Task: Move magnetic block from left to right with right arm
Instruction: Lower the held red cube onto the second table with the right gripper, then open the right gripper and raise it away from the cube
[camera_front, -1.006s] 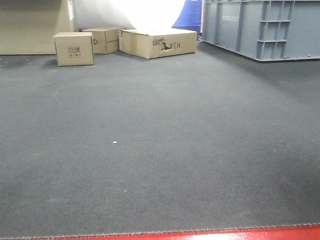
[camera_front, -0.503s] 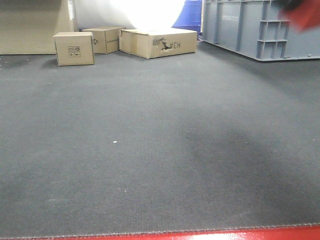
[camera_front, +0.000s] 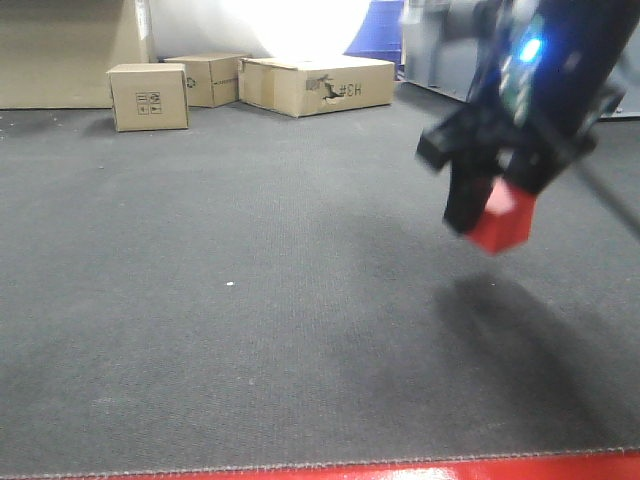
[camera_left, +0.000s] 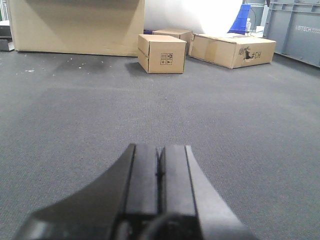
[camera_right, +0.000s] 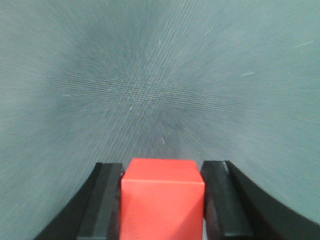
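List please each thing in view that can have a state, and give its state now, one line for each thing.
magnetic block: held off the floor, clamped between the right gripper's fingers.
right gripper: shut on the block, in the air above the mat.
left gripper: shut, empty, fingers pressed together.
small cardboard box: closed, upright on the floor.
flat cardboard box: closed, with a torn hole in its front face.

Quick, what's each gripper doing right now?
Left gripper: closed, holding nothing.
Right gripper: closed on the red block, above the mat.
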